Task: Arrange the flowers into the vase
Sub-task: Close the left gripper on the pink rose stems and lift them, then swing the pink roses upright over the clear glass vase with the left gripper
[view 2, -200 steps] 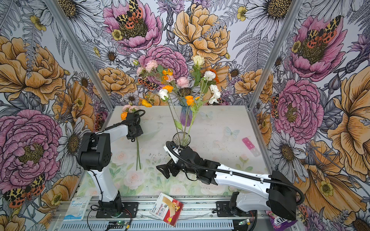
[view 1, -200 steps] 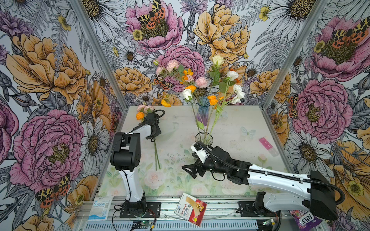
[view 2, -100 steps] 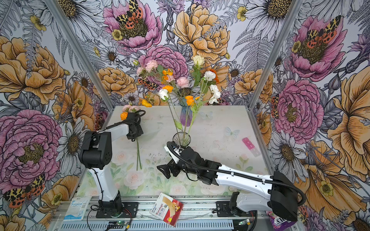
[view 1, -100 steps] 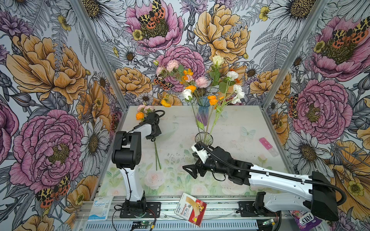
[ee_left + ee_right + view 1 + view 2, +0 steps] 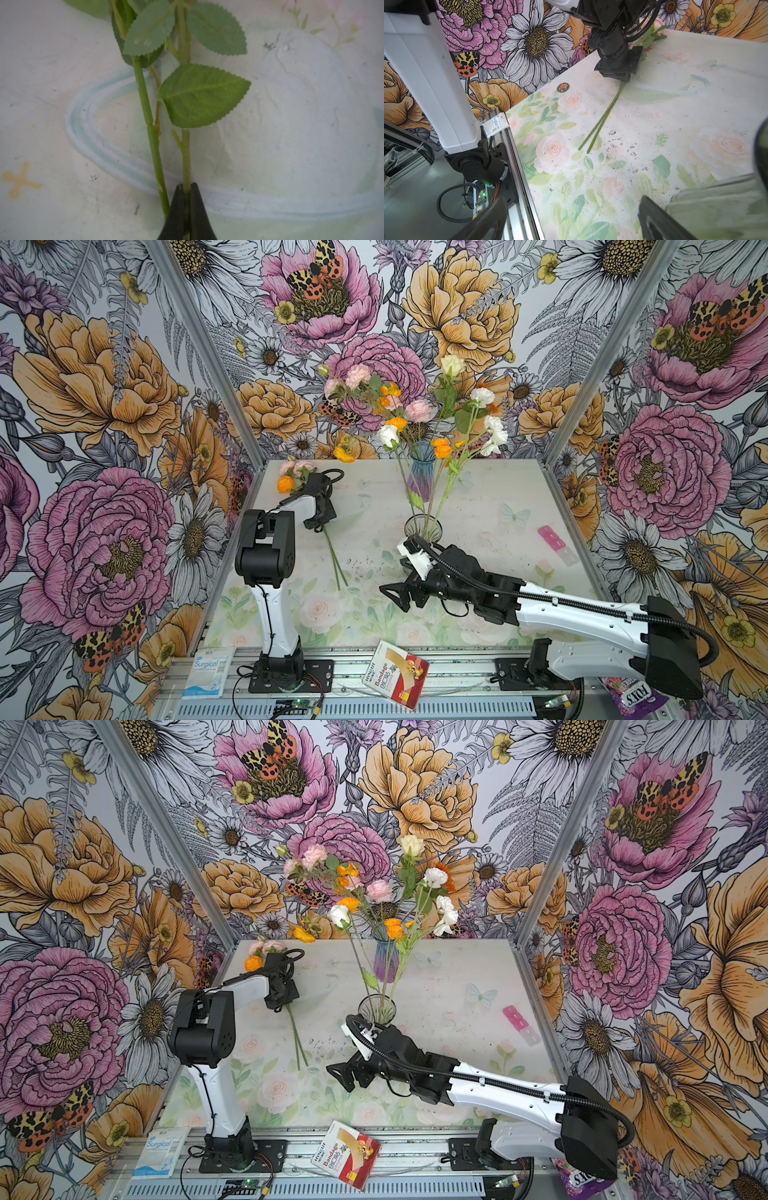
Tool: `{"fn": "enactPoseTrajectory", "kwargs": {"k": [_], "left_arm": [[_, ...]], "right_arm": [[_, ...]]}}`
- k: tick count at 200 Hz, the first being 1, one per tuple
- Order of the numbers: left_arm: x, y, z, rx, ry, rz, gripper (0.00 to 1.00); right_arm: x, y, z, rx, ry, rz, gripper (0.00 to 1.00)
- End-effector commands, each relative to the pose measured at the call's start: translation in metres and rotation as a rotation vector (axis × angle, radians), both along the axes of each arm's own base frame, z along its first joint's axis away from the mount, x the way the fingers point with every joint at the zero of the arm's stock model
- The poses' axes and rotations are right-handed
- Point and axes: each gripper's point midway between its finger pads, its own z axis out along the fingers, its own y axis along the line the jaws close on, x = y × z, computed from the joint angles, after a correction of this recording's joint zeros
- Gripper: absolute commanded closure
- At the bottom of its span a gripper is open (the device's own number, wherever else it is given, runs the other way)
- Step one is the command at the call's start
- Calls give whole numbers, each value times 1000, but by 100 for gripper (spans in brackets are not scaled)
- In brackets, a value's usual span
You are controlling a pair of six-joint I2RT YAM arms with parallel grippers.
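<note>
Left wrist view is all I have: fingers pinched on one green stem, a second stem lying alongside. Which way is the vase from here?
Observer: In both top views the clear glass vase stands near the middle of the table, to the right of the left gripper, with several stems in it.
Operator: Is the other arm in the way?
Observer: The right gripper is open and holds nothing, close beside that vase on its near side.
Operator: What blooms are on my stems?
Observer: The held stem and its neighbour end in pink blooms and an orange bloom toward the back-left corner; I cannot tell which belongs to which.
</note>
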Motion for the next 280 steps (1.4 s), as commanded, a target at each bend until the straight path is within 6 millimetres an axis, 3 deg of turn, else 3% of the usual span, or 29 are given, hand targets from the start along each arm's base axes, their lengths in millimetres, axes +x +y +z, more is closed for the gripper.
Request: {"fn": "enactPoseTrajectory", "kwargs": {"k": [1,38,44,84,139,169,179,199,219,256,280], "left_arm": [[-1,2,23,48,-32,-22,98],[-12,-6,66,67,-103,-61,99],[-15,-7,86,65,-142,-66,99],[-38,-20,133,54,-223,-110,99],[-77,-33,234,65,-494,-143,100],[-107,-77,320,1,-856,-293,100],[-125,-102,354,-46,-1017,-389,100],[-160,-128,406,-99,-1290,-460,100],[-178,-147,436,-155,-1417,-506,100],[-181,-184,467,-272,-1517,-566,100],[-187,-201,486,-318,-1593,-565,100]], "right_arm": [[2,-3,5,8,-21,-10,0],[4,-1,3,4,-22,-9,1],[5,-1,3,4,-22,-8,0],[7,5,6,7,-25,11,0],[12,-1,14,15,-58,-2,0],[22,-20,23,34,-75,-41,0],[25,-28,24,33,-77,-58,0],[30,-46,32,42,-100,-96,1],[33,-66,41,72,-127,-146,0],[33,-103,57,108,-181,-244,1],[28,-116,62,110,-193,-267,0]]}}
